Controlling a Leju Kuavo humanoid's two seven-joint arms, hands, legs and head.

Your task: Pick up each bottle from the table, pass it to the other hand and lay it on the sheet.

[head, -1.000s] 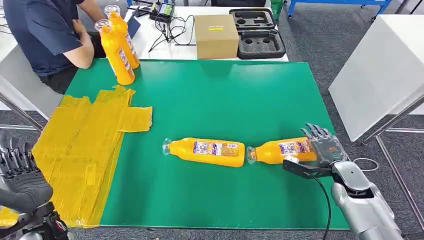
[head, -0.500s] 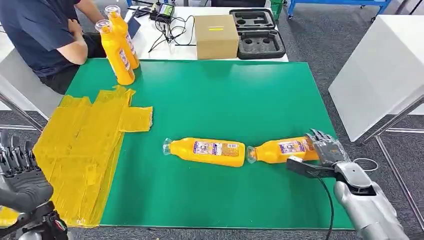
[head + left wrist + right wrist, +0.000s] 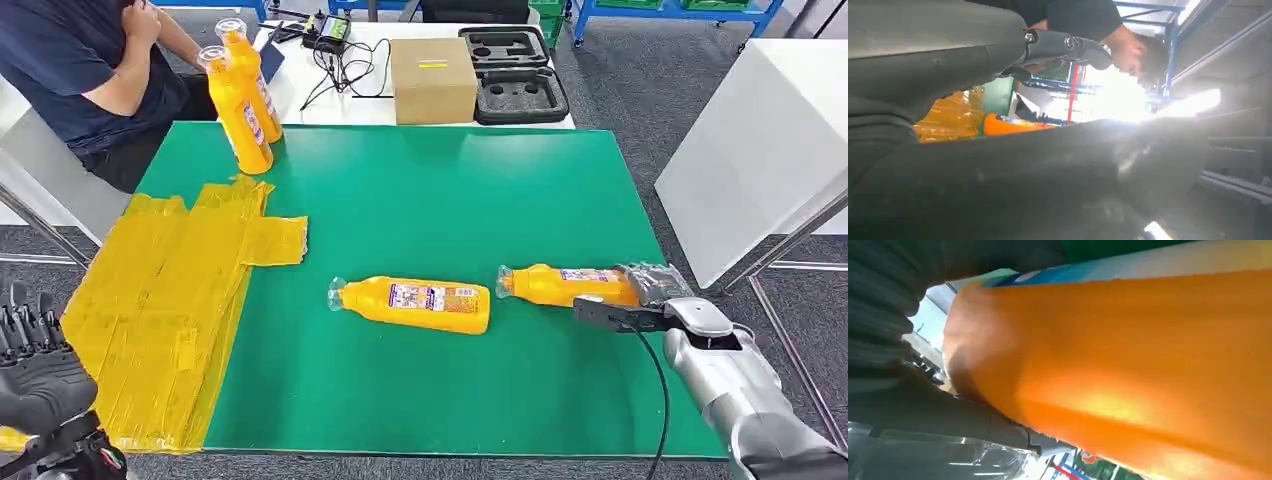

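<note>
An orange bottle (image 3: 565,286) lies lengthwise at the right of the green mat (image 3: 450,200), cap end pointing left. My right hand (image 3: 655,290) grips its base, with the fingers wrapped over it. Close up, the bottle's orange body (image 3: 1128,380) lies against the hand. A second orange bottle (image 3: 415,303) lies on its side mid-mat, untouched. Two more bottles (image 3: 240,100) stand upright at the far left corner. The yellow sheet (image 3: 160,300) covers the mat's left side. My left hand (image 3: 35,375) waits low at the near left, fingers apart and holding nothing.
A person (image 3: 70,60) sits at the far left behind the upright bottles. A cardboard box (image 3: 432,65), a black foam case (image 3: 515,60) and cables lie on the white table beyond the mat. A white panel (image 3: 770,130) stands to the right.
My right hand's fingers have closed down around the right bottle's base, and the bottle has turned slightly. The camera has shifted slightly.
</note>
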